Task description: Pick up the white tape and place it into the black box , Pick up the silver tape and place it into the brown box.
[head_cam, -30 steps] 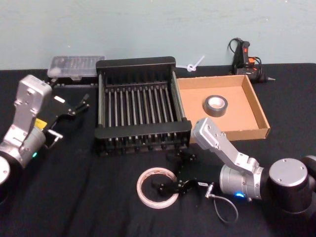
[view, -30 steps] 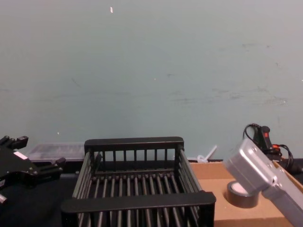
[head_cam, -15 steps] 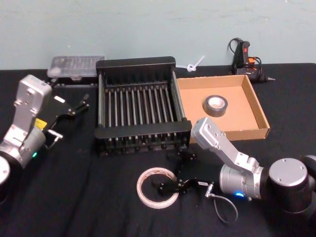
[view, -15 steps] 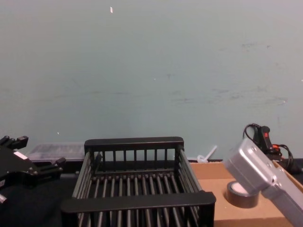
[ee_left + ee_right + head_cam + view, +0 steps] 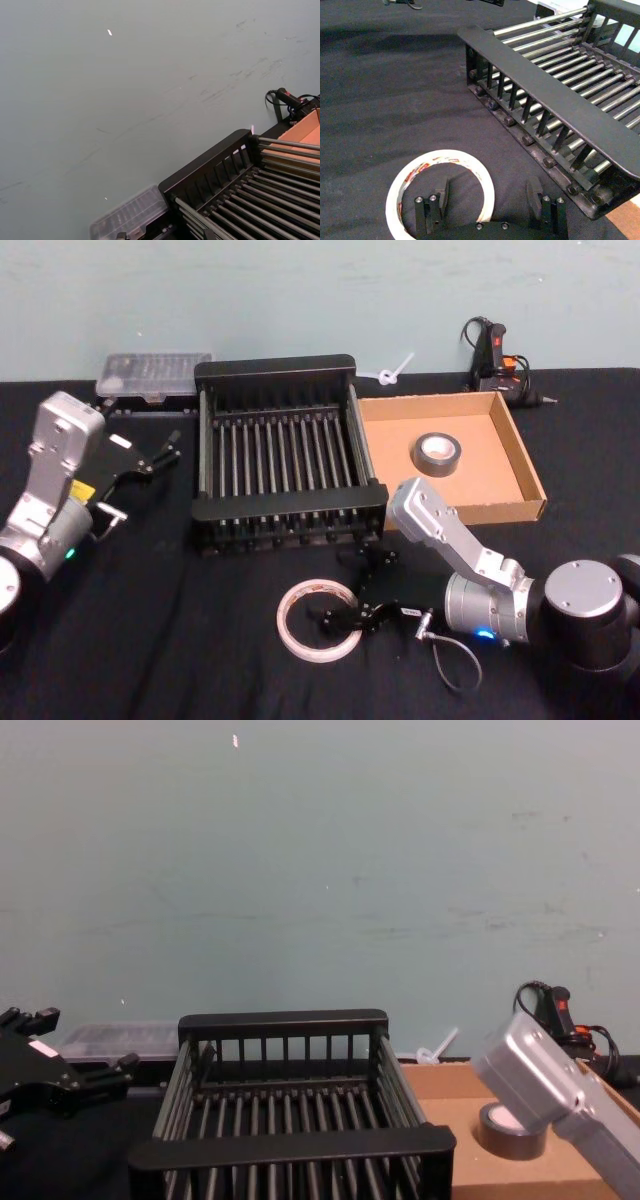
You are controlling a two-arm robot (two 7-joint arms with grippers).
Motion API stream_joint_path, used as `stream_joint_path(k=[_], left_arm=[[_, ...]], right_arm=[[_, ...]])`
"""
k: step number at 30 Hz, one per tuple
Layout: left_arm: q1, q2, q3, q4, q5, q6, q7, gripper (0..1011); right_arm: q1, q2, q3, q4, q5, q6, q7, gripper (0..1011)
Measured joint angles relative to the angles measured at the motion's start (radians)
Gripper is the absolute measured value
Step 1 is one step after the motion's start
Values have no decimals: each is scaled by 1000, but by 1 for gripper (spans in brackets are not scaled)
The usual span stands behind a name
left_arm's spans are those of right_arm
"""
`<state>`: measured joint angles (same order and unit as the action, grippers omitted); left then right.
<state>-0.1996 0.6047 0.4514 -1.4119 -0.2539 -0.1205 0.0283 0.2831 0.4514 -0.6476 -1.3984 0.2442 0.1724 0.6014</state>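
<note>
With the black box (image 5: 284, 452) empty and the silver tape (image 5: 436, 453) lying in the brown box (image 5: 527, 469), right gripper (image 5: 487, 199) is straddling white tape's (image 5: 318, 619) near rim w/ jaws wide, prob. about to close and lift; left gripper (image 5: 158, 453) parked.

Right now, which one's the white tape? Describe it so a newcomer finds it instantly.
Start at the black box mid-table and come toward the robot onto the black cloth. The white tape lies flat there, with the right gripper open over its rim. It is a wide, thin white ring with red print, unlike the small grey silver tape in the brown box.
</note>
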Motion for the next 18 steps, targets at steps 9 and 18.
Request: stream_joint_path(k=[9,18], left_arm=[[0,0,0,0,0,0,0,1001],[0,0,0,0,0,0,0,1001]], right_arm=[[0,0,0,0,1,0,1,1002],[-1,-1,3,1,8,-1,4,1002]])
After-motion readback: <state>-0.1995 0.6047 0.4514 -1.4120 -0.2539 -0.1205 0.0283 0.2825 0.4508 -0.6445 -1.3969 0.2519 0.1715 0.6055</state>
